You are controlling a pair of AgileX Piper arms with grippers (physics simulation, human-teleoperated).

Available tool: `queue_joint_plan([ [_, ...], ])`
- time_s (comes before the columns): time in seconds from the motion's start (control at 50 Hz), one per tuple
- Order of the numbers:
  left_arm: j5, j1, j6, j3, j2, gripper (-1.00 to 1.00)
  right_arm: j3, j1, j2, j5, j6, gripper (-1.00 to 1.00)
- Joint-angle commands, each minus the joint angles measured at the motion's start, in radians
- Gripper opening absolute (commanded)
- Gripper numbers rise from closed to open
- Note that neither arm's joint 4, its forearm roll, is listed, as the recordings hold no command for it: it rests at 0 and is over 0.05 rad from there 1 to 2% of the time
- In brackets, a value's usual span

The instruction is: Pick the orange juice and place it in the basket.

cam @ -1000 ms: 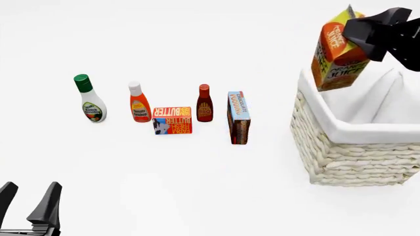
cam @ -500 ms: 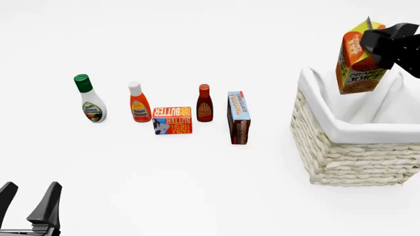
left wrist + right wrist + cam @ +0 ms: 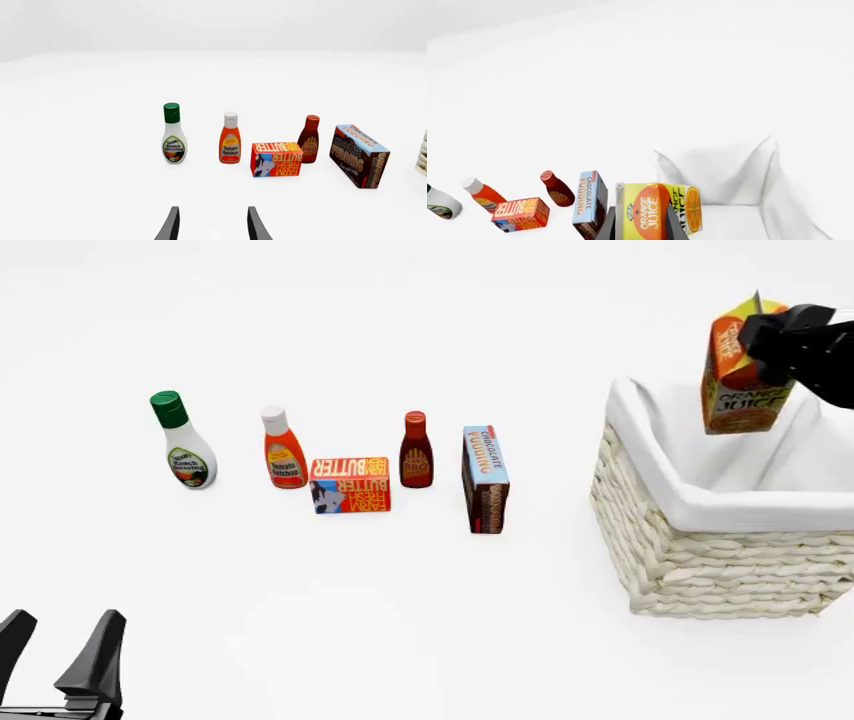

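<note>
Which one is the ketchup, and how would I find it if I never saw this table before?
Start at the row of groceries on the white table, left of the big basket. The ketchup is the second from the left, between the ranch bottle and the flat butter box. It is the only orange bottle with a white cap; the ranch bottle's cap is green.

Rough woven wicker basket (image 3: 694, 565) with smooth white cloth lining (image 3: 721, 502).
</note>
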Motion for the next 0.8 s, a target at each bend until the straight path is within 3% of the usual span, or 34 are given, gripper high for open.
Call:
queue_joint_plan([
  [0.02, 0.0, 0.0, 0.0, 0.0, 0.0, 1.0, -0.003, -0.031, 0.033, -0.044, 0.022, -1.0],
  [0.48, 0.0, 0.0, 0.0, 0.0, 0.0, 1.0, 0.037, -0.094, 0.001, -0.037, 0.043, -1.0],
  [0.8, 0.0, 0.0, 0.0, 0.0, 0.0, 1.0, 0.105, -0.111, 0.085, -0.173, 0.099, -1.0],
])
